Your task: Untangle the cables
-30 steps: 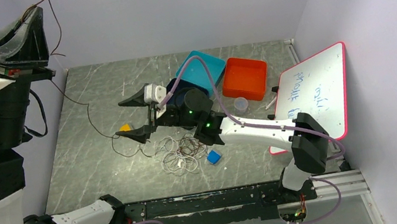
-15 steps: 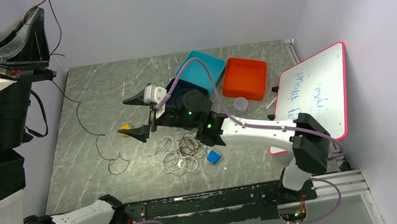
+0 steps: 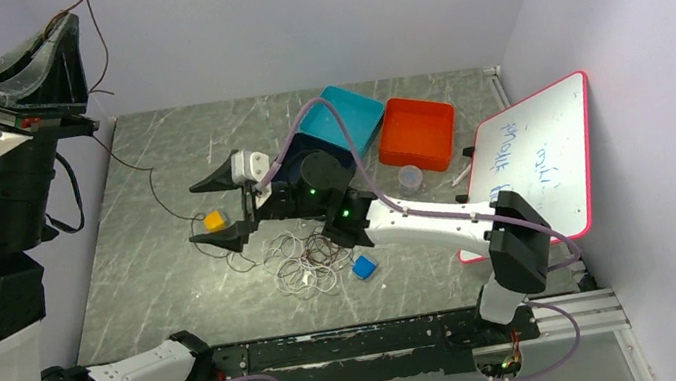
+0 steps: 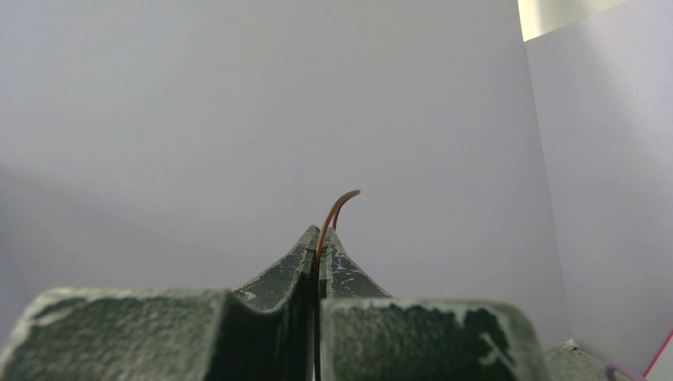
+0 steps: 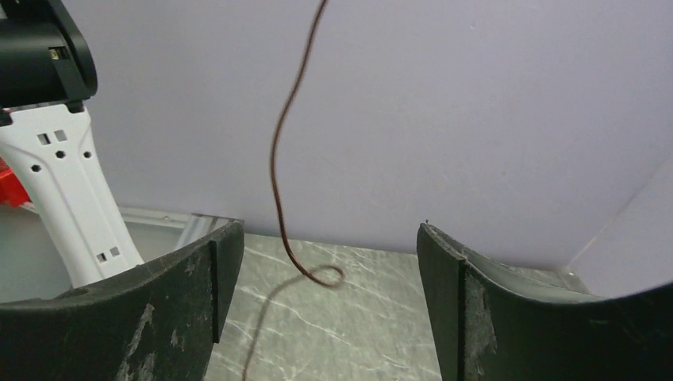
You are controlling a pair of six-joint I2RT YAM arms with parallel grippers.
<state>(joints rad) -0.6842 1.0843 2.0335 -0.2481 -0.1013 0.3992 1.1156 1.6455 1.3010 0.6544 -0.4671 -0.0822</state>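
Left tool [image 4: 318, 238] tight around brown cable [image 4: 340, 198]

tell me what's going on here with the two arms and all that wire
The arms are pulling cables apart. The left gripper is raised high at the left and shut on one thin brown cable, which hangs down to the table. The right gripper is open and well above the table by the yellow block, facing that strand and holding nothing. The pile of looped cables lies tangled next to a blue block.
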